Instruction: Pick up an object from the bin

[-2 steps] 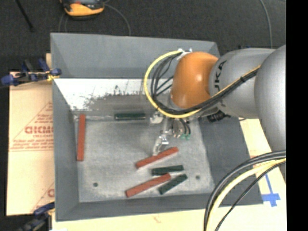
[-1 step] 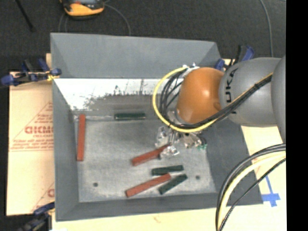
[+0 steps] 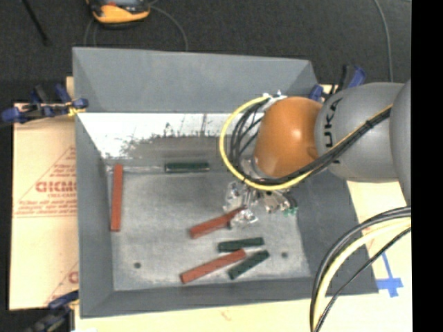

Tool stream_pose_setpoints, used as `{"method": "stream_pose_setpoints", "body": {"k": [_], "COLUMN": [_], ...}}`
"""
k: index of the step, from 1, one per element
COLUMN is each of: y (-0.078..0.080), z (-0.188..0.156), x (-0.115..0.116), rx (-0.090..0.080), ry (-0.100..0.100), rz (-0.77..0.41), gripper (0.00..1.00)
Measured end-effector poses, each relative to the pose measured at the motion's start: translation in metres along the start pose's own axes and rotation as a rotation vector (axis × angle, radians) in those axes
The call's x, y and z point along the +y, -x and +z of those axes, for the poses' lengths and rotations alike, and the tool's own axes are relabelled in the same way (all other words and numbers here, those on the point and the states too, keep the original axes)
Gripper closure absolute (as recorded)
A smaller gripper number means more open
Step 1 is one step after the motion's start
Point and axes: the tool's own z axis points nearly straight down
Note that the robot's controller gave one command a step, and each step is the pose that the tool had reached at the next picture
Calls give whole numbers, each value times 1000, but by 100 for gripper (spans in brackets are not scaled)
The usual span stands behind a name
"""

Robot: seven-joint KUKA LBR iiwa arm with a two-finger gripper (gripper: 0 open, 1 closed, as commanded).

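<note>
- Middle red-brown bar [image 3: 213,226]: a flat, narrow stick on the floor of the bin, about mid-floor. It lies tilted, with the left end nearer the front wall and the right end nearer the back. It is the reference for all entries below.
- Gripper [image 3: 242,209]: down at the right end of the middle red-brown bar, its metal tip overlapping that end. I cannot tell whether it is released, clenched or grasping the bar.
- Orange cover [image 3: 285,138]: directly behind the gripper, back and right of the bar. It is ringed by looping yellow and black cables [image 3: 232,159]. The grey arm [image 3: 367,133] runs off to the right.
- Near dark green bar [image 3: 241,243]: just in front of the middle bar's right half, close but apart, and almost level.
- Front red-brown bar [image 3: 213,266]: further forward, roughly parallel to the middle bar.
- Front dark green bar [image 3: 249,264]: just beside the right end of the front red-brown bar. I cannot tell whether the two touch.
- Back dark green bar [image 3: 187,166]: well behind the middle bar, lying along the foot of the back wall.
- Left red-brown bar [image 3: 116,198]: well to the left of the middle bar, running front to back along the left wall.
- Grey metal bin [image 3: 90,220]: sloped walls, holding all six bars, four of them close together.
</note>
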Motion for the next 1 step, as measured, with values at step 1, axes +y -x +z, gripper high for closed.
{"method": "stream_pose_setpoints", "body": {"k": [1], "y": [11], "z": [-121], "x": [0], "rx": [-7], "ry": [1], "rz": [-5], "gripper": [100]}}
